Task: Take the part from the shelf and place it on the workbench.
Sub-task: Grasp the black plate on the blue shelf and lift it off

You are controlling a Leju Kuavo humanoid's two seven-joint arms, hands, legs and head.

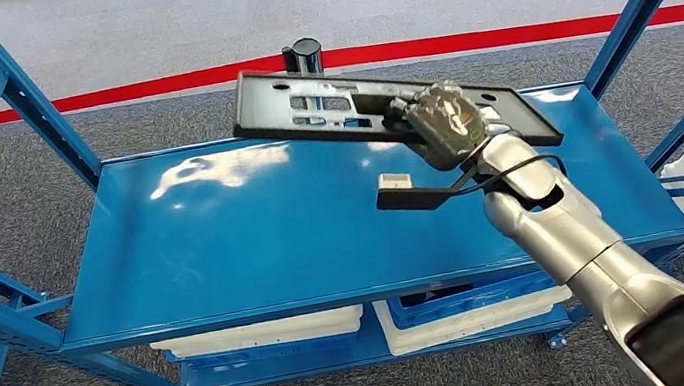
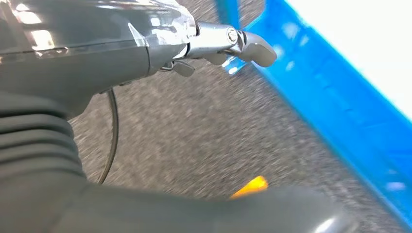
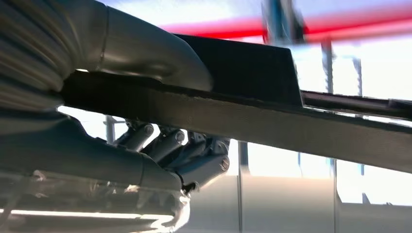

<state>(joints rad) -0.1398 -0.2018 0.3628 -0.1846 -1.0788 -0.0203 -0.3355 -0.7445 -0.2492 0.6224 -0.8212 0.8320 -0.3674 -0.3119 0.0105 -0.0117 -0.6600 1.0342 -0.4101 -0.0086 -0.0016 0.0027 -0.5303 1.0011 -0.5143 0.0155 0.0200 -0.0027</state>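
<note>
You see the left hand, fingers extended, over grey carpet beside a blue shelf frame.

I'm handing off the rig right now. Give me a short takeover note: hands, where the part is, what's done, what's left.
Right hand: grips the long black part right of its middle, tilted, lifted above the blue shelf.
Left hand: holds nothing, hanging over grey carpet beside a blue frame.
Done: part picked up off the shelf.
Left: carry it to the workbench and set it down. A small black and white piece is attached to the right wrist.
</note>
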